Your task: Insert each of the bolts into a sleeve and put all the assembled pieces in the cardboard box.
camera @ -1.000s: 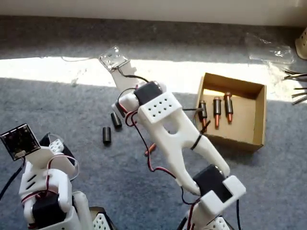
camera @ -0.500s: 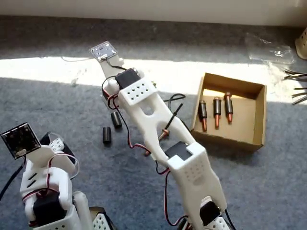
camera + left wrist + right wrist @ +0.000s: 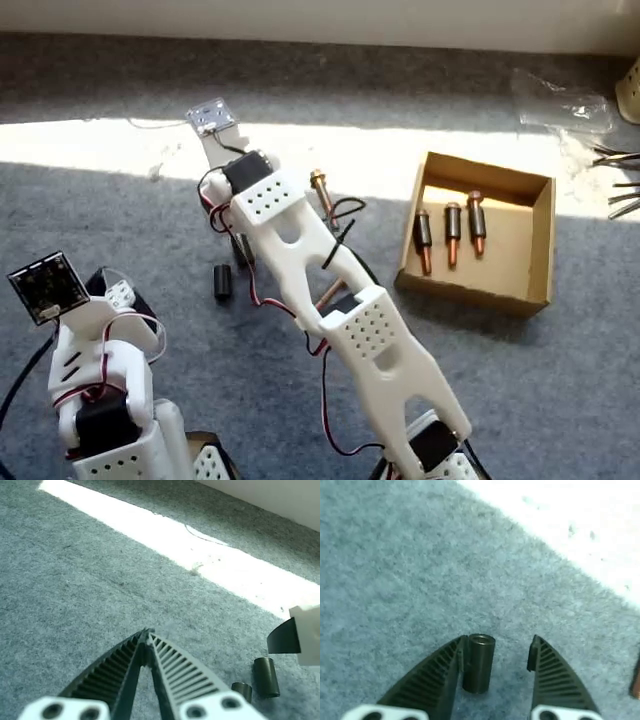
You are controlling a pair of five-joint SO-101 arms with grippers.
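Observation:
In the right wrist view my right gripper (image 3: pixel 498 642) is open low over the carpet, and a black sleeve (image 3: pixel 479 662) lies between its fingers, close against one of them. A copper bolt (image 3: pixel 635 680) shows at the picture's edge. From above, the right arm (image 3: pixel 300 250) stretches from the lower right toward the table's left centre. Beside it lies a black sleeve (image 3: pixel 222 282), a bolt (image 3: pixel 321 190) rests on the sunlit strip, and another bolt (image 3: pixel 330 293) peeks from under the arm. My left gripper (image 3: pixel 146 634) is shut and empty, with two sleeves (image 3: pixel 266 676) off to its side.
The cardboard box (image 3: pixel 540 235) stands at the right and holds three assembled pieces (image 3: pixel 452 232). A clear plastic bag (image 3: pixel 560 100) and loose metal parts (image 3: pixel 615 180) lie at the far right. The left arm (image 3: pixel 90 370) sits folded at the lower left.
The right arm has swung left and stretched out, away from the box, down over the sleeves. The bolt on the sunlit strip has come into sight. The left arm barely moved.

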